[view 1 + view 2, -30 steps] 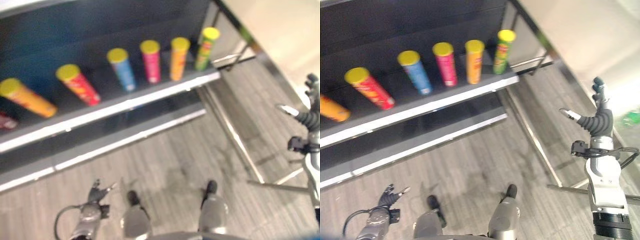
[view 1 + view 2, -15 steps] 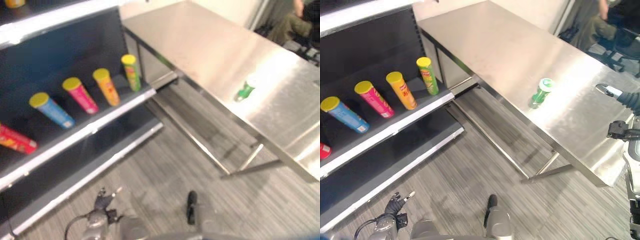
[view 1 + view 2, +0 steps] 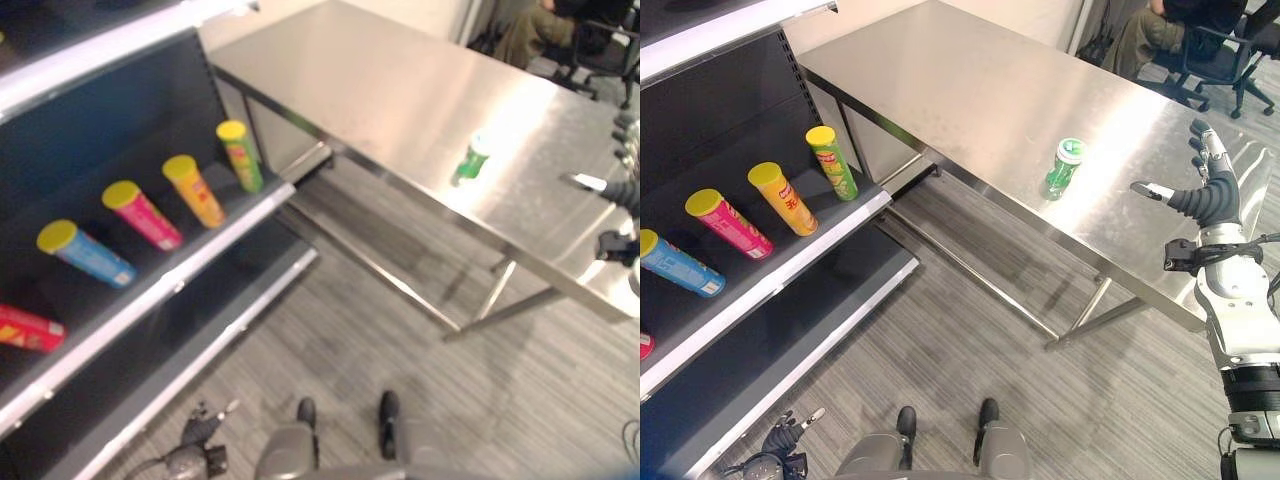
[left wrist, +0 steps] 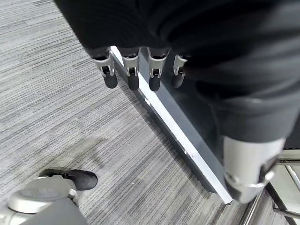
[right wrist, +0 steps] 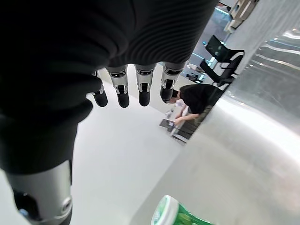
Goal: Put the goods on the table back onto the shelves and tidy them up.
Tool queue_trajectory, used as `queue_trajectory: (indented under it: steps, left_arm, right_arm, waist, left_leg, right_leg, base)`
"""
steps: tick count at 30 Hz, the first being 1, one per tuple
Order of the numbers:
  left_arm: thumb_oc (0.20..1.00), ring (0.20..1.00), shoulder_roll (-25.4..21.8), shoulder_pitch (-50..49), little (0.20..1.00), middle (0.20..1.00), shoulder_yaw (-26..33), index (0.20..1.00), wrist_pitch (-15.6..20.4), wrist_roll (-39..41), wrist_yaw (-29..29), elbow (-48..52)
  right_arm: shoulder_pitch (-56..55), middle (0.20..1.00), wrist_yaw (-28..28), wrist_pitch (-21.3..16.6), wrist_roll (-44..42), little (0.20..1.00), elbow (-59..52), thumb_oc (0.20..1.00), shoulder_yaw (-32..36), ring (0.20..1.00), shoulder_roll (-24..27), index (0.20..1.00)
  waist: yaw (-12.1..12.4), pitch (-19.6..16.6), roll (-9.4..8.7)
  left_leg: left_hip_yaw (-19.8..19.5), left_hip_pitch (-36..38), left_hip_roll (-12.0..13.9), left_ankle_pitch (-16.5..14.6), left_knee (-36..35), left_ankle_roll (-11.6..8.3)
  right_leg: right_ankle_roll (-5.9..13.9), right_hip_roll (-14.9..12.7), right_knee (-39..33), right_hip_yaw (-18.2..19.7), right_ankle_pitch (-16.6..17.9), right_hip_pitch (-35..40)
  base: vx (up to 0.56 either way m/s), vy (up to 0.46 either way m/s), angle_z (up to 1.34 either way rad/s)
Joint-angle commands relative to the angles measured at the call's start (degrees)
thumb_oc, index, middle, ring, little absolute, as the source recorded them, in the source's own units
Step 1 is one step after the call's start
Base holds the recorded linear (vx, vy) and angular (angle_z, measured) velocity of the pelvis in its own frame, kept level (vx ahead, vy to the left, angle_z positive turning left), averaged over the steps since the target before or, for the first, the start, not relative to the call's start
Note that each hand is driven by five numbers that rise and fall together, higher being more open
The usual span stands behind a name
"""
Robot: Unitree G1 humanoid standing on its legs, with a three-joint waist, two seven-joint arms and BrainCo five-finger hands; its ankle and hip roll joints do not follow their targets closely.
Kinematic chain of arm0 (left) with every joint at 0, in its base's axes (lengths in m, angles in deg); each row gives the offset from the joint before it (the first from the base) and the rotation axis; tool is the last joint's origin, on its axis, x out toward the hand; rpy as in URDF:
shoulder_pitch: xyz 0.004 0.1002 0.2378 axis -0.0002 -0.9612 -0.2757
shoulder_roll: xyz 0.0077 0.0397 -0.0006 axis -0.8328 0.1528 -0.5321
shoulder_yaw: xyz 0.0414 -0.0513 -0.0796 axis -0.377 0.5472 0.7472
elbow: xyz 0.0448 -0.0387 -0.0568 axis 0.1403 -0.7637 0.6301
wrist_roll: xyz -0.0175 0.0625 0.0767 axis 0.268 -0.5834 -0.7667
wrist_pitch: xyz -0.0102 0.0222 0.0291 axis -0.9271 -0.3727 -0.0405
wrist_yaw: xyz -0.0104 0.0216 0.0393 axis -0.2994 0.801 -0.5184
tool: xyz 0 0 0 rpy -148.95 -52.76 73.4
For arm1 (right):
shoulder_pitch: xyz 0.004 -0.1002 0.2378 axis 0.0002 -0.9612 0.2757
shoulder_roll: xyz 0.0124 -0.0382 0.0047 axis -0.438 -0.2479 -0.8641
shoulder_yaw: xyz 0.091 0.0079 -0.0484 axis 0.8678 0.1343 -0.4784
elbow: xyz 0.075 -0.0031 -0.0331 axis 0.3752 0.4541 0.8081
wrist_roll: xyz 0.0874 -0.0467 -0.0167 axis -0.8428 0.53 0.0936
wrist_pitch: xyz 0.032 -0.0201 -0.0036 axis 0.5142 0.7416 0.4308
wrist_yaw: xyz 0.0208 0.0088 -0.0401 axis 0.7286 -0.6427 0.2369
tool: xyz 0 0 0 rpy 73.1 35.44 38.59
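Observation:
A green can [image 3: 1061, 168] with a white lid stands upright on the steel table [image 3: 970, 90], near its front edge; it also appears close by as the green can [image 5: 176, 213] in the right wrist view. My right hand [image 3: 1205, 195] is raised over the table's right end, to the right of the can and apart from it, fingers [image 5: 140, 89] straight, holding nothing. My left hand [image 3: 780, 440] hangs low near the floor by the bottom shelf, fingers [image 4: 131, 75] straight and empty. On the shelf [image 3: 790, 272] to the left stands a row of yellow-lidded tubes: green [image 3: 832, 162], orange [image 3: 783, 198], pink [image 3: 728, 223], blue [image 3: 678, 265].
A red tube [image 3: 25, 325] stands further left on the same shelf. A lower shelf board [image 3: 810, 340] juts out beneath it. Table legs and a crossbar [image 3: 980, 280] stand between shelf and table. A person sits on an office chair [image 3: 1215, 45] behind the table.
The camera has swung from the shelf toward the table, bringing the table and green can into view. My right hand stays raised and open; the left hand stays low.

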Motion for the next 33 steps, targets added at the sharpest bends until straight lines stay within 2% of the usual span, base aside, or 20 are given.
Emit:
queue_trajectory:
  steps: [1, 3, 6, 7, 9, 11, 16, 25, 33]
  left_arm:
    - [1.0, 1.0, -2.2, 1.7, 1.0, 1.0, -1.4, 1.0, 1.6, -0.9, 0.3, 1.1]
    - [1.0, 1.0, -2.8, 2.1, 1.0, 1.0, -1.5, 1.0, 2.0, -0.8, 0.5, 2.0]
    - [1.0, 1.0, -3.2, 2.7, 1.0, 1.0, -1.7, 1.0, 2.3, -0.1, 0.6, 2.5]
    - [1.0, 1.0, -4.1, 2.9, 1.0, 1.0, -1.8, 1.0, 2.3, -0.8, 0.9, 1.7]
    - [1.0, 1.0, -3.7, 3.0, 1.0, 1.0, -1.7, 1.0, 2.7, -0.6, 0.8, 2.1]
    - [1.0, 1.0, -3.6, 2.7, 1.0, 1.0, -1.8, 1.0, 2.8, -0.4, 0.8, 2.0]
    - [1.0, 1.0, -2.7, 1.4, 1.0, 1.0, -3.0, 1.0, 2.7, -0.4, 0.6, 2.2]
    - [1.0, 1.0, -2.8, 0.0, 1.0, 1.0, -3.7, 1.0, 2.9, 0.0, 0.3, 3.0]
    - [1.0, 1.0, -2.8, -0.5, 1.0, 1.0, -4.4, 1.0, 3.0, 0.4, 0.4, 2.6]
  right_arm:
    - [5.3, 1.0, -0.3, -1.2, 2.0, 1.0, 0.2, 1.0, -0.4, 1.0, 2.0, 1.0]
    - [4.8, 1.0, 0.1, -0.8, 2.4, 1.0, 0.4, 1.0, -0.5, 1.0, 2.3, 1.0]
    - [4.5, 1.0, -0.1, -0.7, 2.7, 1.0, 0.5, 1.0, -0.8, 1.0, 2.5, 1.0]
    - [3.3, 1.0, -0.2, -0.3, 3.5, 1.0, 1.3, 1.0, -0.2, 1.0, 3.3, 1.0]
    - [4.3, 1.0, -0.3, -0.1, 3.7, 1.0, 2.1, 1.0, -1.1, 1.0, 2.8, 1.0]
    - [4.8, 1.0, 0.0, 0.0, 3.9, 1.0, 3.0, 1.0, -2.0, 1.0, 2.9, 1.0]
    - [6.6, 1.0, -0.8, 0.1, 4.9, 1.0, 4.9, 1.0, -3.3, 1.0, 3.4, 1.0]
    - [10.3, 1.0, -0.7, -0.2, 1.4, 1.0, 8.8, 1.0, -5.1, 1.0, 2.6, 1.0]
    - [15.6, 1.0, -1.6, 0.4, 3.0, 1.0, 14.0, 1.0, -9.0, 1.0, 2.8, 1.0]
  waist:
    - [1.0, 1.9, -0.42]
    - [0.6, 2.6, 0.09]
    - [0.0, 3.1, 0.64]
    - [-0.8, 3.5, 0.27]
    - [-0.3, 3.2, -0.37]
    - [-0.1, 2.6, -0.43]
    - [0.3, 2.2, 0.69]
    - [0.7, 2.4, 2.59]
    - [1.3, 2.4, 3.85]
  left_leg:
    - [-3.7, 0.0, -2.6, -6.6, 3.2, -0.5]
    - [-5.1, 0.4, -1.9, -6.8, 2.7, -0.96]
    - [-6.5, 0.3, -1.3, -6.6, 2.0, -1.75]
    - [-8.0, 0.3, -1.7, -6.9, 2.5, -2.56]
    - [-7.8, 0.2, -1.4, -7.1, 2.7, -3.25]
    - [-8.3, 0.1, 0.0, -6.6, 2.1, -4.12]
    - [-10.1, -0.3, 3.0, -4.7, 0.4, -5.97]
    - [-11.7, -1.0, 4.5, -2.6, -1.6, -7.55]
    - [-12.6, -0.9, 5.1, -1.3, -3.1, -8.41]
  right_leg:
    - [5.02, -2.7, 10.8, 1.0, -4.0, 3.5]
    - [4.56, -2.9, 9.4, 2.5, -3.3, 1.4]
    - [4.57, -1.9, 5.6, 4.2, -3.7, -1.5]
    - [5.63, -0.4, 1.3, 6.6, -3.7, -1.9]
    - [5.27, -0.9, -2.0, 5.3, -3.7, -0.2]
    - [4.9, -0.5, -3.9, 4.2, -3.7, 0.9]
    - [3.3, 0.8, -5.4, 0.4, -4.9, 2.8]
    - [1.79, 1.6, -4.0, -2.9, -7.2, 2.7]
    - [1.16, 1.6, -2.6, -4.9, -8.5, 2.9]
  base:
    - [0.07, -0.027, 0.14]
    - [0.05, -0.114, 0.08]
    - [0.05, -0.155, 0.21]
    - [0.09, -0.181, 0.48]
    - [0.12, -0.214, 0.47]
    - [0.1, -0.205, 0.26]
    - [0.08, -0.207, 0.31]
    - [0.03, -0.086, 0.25]
    - [0.03, -0.045, 0.16]
